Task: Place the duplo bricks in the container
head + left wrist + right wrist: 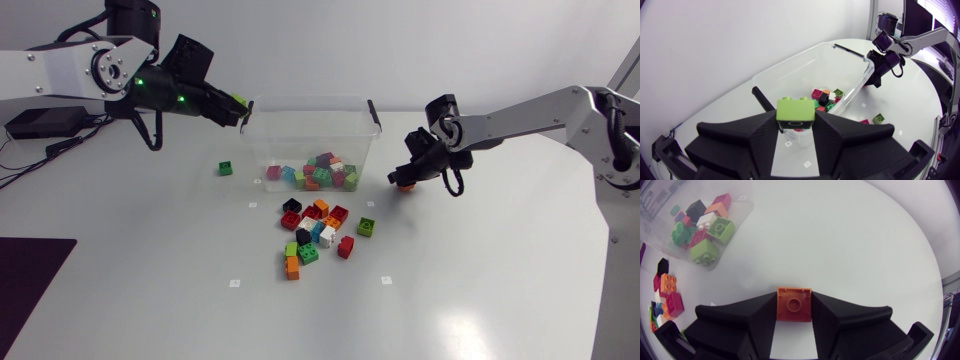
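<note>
Starting right at the left gripper (796, 125): clamped from both sides on a lime-green brick (795, 110), held out at the fingertips, long side running across from finger to finger, studs pointing ahead, away from the wrist. Just ahead of and below that pincer, the clear container (805, 70), open top up, long axis stretching away from the fingers. Inside, toward its far end, a heap of mixed bricks (824, 98). Past the container's far wall and well apart, the right gripper (404, 181). Over to its own camera now: pinching an orange brick (794, 305) between both fingers, square in outline so no long side to call, hollow underside with its round tube turned back toward the wrist. Beside that pincer, part of the loose pile (315, 232) on the table (480, 280); farther ahead on the same side, a corner of the container. Out alone, below the left arm and beside the container's near end, one green brick (226, 168).
</note>
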Controlling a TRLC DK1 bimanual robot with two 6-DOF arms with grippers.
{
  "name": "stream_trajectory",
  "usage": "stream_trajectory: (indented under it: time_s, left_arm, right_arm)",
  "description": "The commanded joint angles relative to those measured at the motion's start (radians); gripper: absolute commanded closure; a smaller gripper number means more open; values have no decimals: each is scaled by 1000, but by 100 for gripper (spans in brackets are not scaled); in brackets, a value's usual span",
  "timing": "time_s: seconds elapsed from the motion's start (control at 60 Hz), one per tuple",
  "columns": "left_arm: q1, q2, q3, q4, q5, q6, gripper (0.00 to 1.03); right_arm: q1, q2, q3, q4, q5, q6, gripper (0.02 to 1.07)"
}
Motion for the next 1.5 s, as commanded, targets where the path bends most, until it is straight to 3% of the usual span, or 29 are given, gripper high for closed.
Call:
stream_trajectory:
  time_s: [0.0,0.533,0.617,0.7,0.8,0.967,1.483]
  left_arm:
    - [-16,41,50,-2,-5,-32,76]
    - [-87,236,199,30,-63,-91,75]
    - [-96,253,215,32,-77,-93,59]
    - [-104,262,224,32,-89,-94,21]
    - [-105,256,225,32,-95,-94,6]
    - [-87,213,202,28,-95,-93,5]
    - [80,121,123,4,-76,-15,5]
  right_arm:
    - [-2,-83,-41,-11,8,-18,87]
    - [42,-355,-113,-39,25,49,87]
    - [51,-386,-113,-39,26,57,87]
    - [70,-415,-102,-39,29,68,87]
    - [90,-430,-81,-42,33,77,87]
    - [126,-430,-38,-43,33,89,87]
    - [252,-362,94,-42,71,123,87]
